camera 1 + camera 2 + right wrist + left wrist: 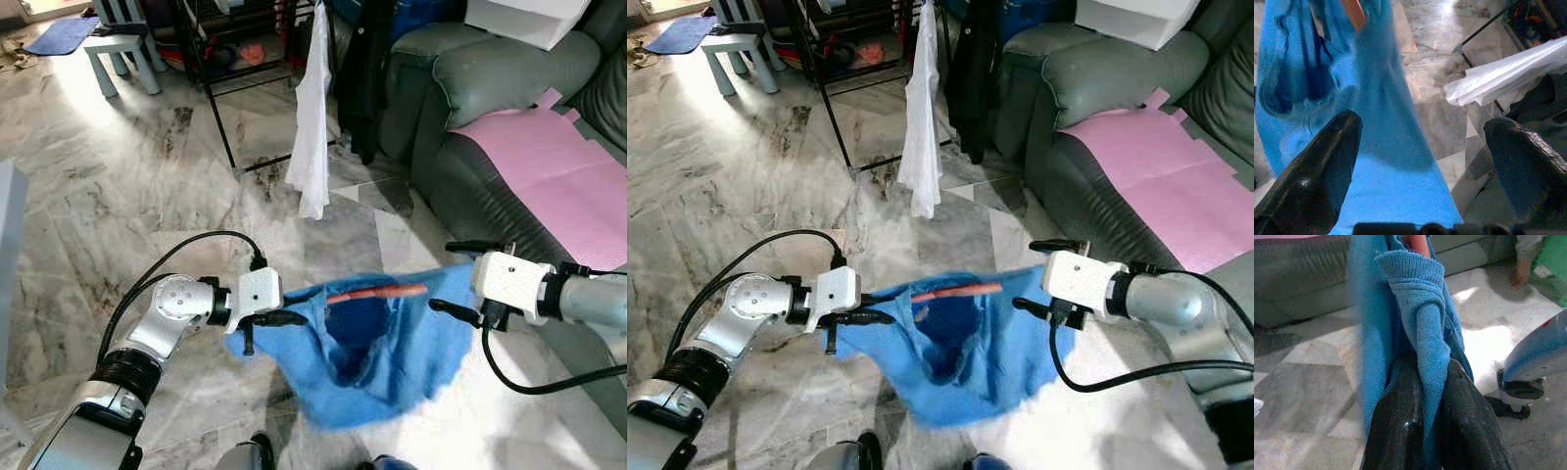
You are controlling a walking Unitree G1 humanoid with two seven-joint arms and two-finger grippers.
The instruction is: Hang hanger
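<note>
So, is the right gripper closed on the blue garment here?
No, the right gripper is open, fingers spread wide beside the blue garment.

No readable text, labels, brands, numbers or signs in any view.
</note>
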